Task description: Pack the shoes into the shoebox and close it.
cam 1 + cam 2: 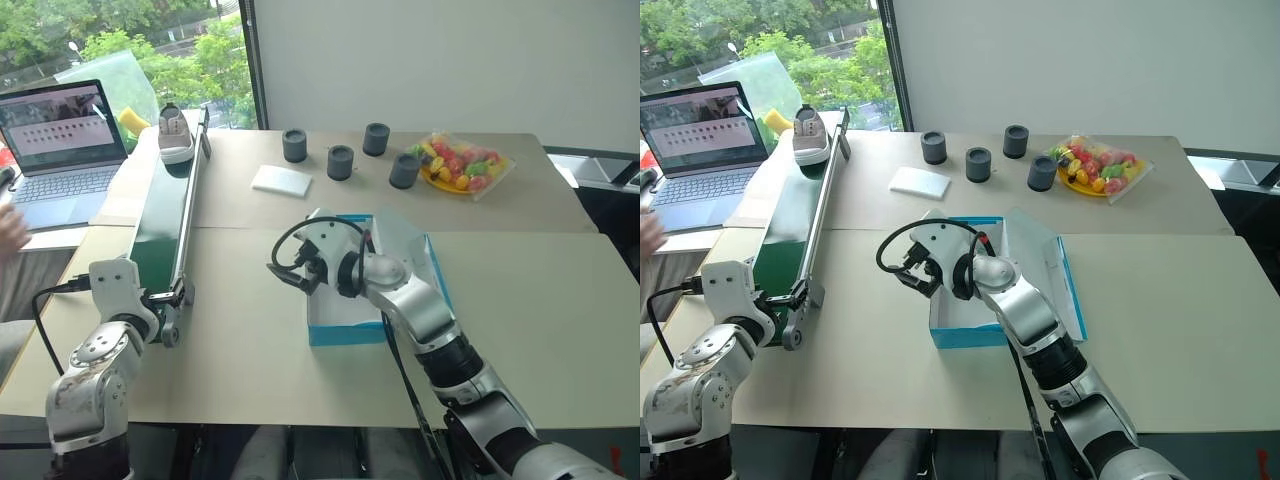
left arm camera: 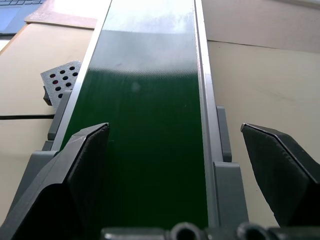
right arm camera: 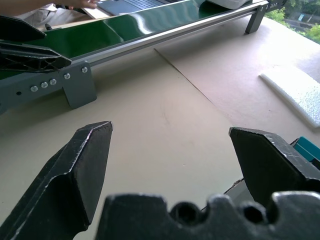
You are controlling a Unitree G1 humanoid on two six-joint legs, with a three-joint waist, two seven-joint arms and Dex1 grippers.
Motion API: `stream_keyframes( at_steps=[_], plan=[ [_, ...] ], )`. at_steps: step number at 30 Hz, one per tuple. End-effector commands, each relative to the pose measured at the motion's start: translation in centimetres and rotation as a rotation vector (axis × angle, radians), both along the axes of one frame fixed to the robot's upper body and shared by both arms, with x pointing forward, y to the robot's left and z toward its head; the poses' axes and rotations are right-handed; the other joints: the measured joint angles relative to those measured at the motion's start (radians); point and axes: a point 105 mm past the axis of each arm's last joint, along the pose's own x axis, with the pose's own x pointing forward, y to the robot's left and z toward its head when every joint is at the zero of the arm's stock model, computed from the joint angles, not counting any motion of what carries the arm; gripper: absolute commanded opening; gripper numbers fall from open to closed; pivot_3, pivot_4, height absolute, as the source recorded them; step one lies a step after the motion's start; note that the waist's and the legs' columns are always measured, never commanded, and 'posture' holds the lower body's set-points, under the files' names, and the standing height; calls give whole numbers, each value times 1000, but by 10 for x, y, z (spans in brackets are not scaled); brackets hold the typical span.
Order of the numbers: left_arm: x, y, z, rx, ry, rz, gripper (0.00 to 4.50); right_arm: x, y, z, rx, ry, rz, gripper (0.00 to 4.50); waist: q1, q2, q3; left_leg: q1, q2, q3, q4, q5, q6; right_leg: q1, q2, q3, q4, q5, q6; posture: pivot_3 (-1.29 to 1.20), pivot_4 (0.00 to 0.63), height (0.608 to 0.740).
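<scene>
- One shoe (image 1: 175,134) sits at the far end of the green belt (image 1: 160,235), well away from both arms; looks light and soft-topped, with a firmer whitish sole.
- Best hold is probably across the sides at mid-length, though at this range its shape is hard to read.
- Box (image 1: 958,331) lies on the table, flap up; thin card that would likely dent under a hard squeeze.
- Left gripper (image 2: 180,150) hangs over the near belt end, jaws wide, nothing in them.
- Right gripper (image 3: 172,145) is beside the box, spread wide and empty too.
</scene>
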Motion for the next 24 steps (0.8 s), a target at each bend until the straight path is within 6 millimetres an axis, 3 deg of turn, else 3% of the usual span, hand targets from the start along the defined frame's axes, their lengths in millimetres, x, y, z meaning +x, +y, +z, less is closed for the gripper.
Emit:
stream_keyframes(
  at_steps=[1, 9, 24],
  plan=[
    [2, 3, 6, 28, -16, 9, 4500, -2, -2, 12, 21, -45, -5, 4465, -1, 0, 0, 0, 0, 0, 0, 0, 0, 0, 0, 0, 0, 0, 0, 0, 150, 740],
    [2, 12, 13, 87, -22, 49, 4500, -1, -7, 12, 26, -30, -28, 4465, 0, 0, 0, 0, 0, 0, 0, 0, 0, 0, 0, 0, 0, 0, 0, 0, 150, 740],
    [-1, 23, 22, 127, -40, 112, 4500, -1, 2, 18, 59, -47, -1, 4465, -1, 0, 0, 0, 0, 1, 0, 0, 0, -1, 0, 0, 0, 0, 0, 0, 150, 740]
  ],
)
